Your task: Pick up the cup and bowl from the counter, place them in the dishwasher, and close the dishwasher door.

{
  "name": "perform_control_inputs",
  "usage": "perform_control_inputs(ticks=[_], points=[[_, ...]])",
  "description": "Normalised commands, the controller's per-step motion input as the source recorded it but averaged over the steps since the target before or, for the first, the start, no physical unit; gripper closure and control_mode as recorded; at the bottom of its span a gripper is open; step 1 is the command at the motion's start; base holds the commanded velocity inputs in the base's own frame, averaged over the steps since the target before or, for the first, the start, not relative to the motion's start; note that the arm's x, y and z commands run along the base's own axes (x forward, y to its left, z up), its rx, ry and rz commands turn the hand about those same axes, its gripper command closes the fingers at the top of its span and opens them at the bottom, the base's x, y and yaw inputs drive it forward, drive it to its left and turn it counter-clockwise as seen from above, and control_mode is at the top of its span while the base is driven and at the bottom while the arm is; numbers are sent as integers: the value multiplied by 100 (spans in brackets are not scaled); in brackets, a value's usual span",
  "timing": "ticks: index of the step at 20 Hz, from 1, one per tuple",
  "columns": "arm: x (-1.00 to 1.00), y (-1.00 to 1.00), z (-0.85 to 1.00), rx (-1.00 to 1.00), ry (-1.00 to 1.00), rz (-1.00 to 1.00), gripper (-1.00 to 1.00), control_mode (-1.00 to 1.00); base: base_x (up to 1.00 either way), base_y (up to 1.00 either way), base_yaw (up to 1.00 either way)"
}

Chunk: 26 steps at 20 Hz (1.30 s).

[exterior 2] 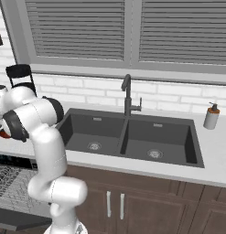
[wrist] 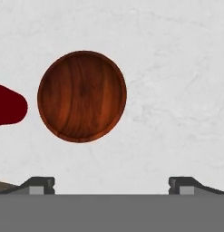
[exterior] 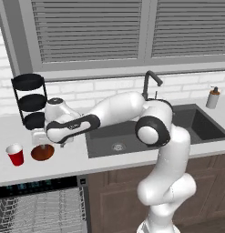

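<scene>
— Bowl [exterior: 42, 152] first: where is it?
— On the pale tabletop [exterior: 77, 159], left of the dark double sink [exterior 2: 128, 137]. It is brown, wooden-looking and upright, and the red cup [exterior: 15, 154] stands just beside it on its left, apart from it. In the hand view the bowl [wrist: 82, 96] sits left of centre with the cup [wrist: 9, 104] poking in at the left edge.

— What is around them?
— A black three-tier stand [exterior: 30, 98] is behind them by the white brick wall, under shuttered windows. A tap [exterior 2: 128, 95] rises behind the sink, and a soap dispenser [exterior 2: 211, 117] stands on the far right of the tabletop. Brown cabinets [exterior 2: 132, 201] run below.

— And the dishwasher?
— The dishwasher [exterior: 38, 200] is under the tabletop, below the cup and bowl. Its black control strip shows teal marks and grey wire racks are visible beneath, so it stands open. The dishwasher door [exterior 2: 20, 218] lies lowered at the bottom left of the right base view.

— The end effector?
— The end effector [wrist: 111, 185] hangs over the tabletop above the bowl, pointing down. Its fingers [wrist: 40, 185] are spread fully wide, holding nothing and touching nothing.
</scene>
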Motion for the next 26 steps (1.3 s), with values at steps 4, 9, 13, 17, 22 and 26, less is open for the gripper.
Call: perform_control_inputs(ticks=[4, 9, 13, 17, 22, 26], points=[[1, 11, -18, 0, -5, 0, -100, -100, 0, 0, 0], [0, 9, -33, 0, -11, 0, -100, -100, 0, 0, 0], [4, 11, -19, 0, -8, 0, -100, -100, 0, 0, 0], [11, 9, -23, 0, -2, 0, -100, -100, 0, 0, 0], [25, 0, -20, 0, 0, 0, -100, -100, 0, 0, 0], [20, 0, -2, 0, 1, 0, -100, -100, 0, 0, 0]])
